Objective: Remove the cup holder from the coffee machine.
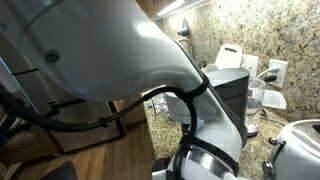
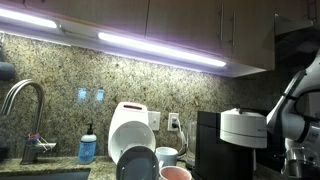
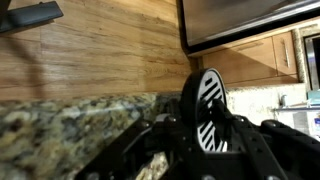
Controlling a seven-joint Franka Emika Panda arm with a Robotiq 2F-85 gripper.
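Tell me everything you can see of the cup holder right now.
The small round black plastic cup holder shows in the wrist view and at the bottom edge of the first exterior view. Its slotted grate faces the camera, the slits dark against light grey. It stands on edge, seemingly pinched at its rim between the dark fingers of the gripper.

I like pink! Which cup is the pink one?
The front cup, at the picture's bottom edge; the mug behind it is white.
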